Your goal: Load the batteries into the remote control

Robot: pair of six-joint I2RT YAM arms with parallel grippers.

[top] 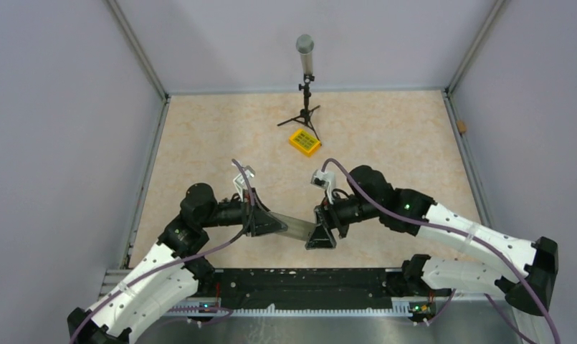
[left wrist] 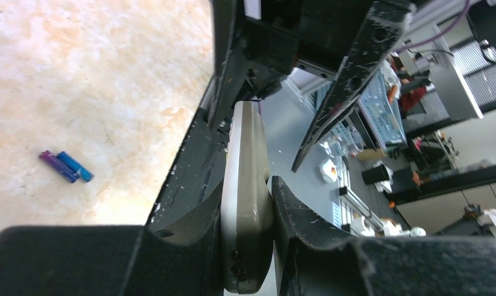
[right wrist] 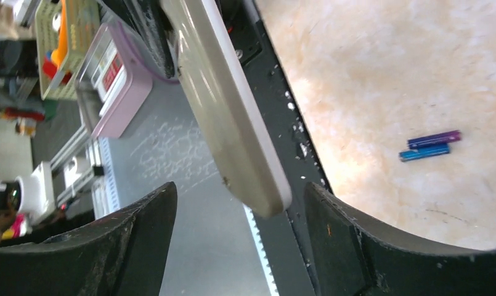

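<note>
Remote control [left wrist: 245, 203] clamped edge-on in left jaws — its front hidden.

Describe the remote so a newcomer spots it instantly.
On the beige marbled tabletop, find where the left arm meets the right arm near the front. The slim grey-white remote control spans the gap between them, unlike the yellow square box by the microphone tripod.

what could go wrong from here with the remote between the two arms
1. Only the left fingers clamp the remote control, near one end. The right fingers stand open around the other end, so it may tilt or slip.
2. The batteries lie loose on the table, side by side. Picking one may nudge the other away.
</note>
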